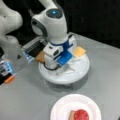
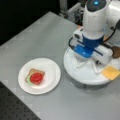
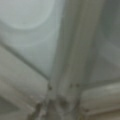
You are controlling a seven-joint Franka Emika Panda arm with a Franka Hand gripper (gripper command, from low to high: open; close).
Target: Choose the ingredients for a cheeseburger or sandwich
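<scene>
Red tomato over green lettuce and brown toast made up the sandwich (image 2: 35, 77), which was seen already stacked on the white paper plate (image 2: 51, 82) at a front view's left. Further right, the gripper (image 2: 88, 66) was held low over the white round tray (image 2: 75, 71), fingers spread apart and empty. A yellow cheese square (image 2: 110, 72) was left unpicked on the tray's edge.

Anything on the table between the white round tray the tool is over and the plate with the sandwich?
No. In a front view, only bare gray table separates the round tray from the plate holding the sandwich. The tool is over the tray.
</scene>
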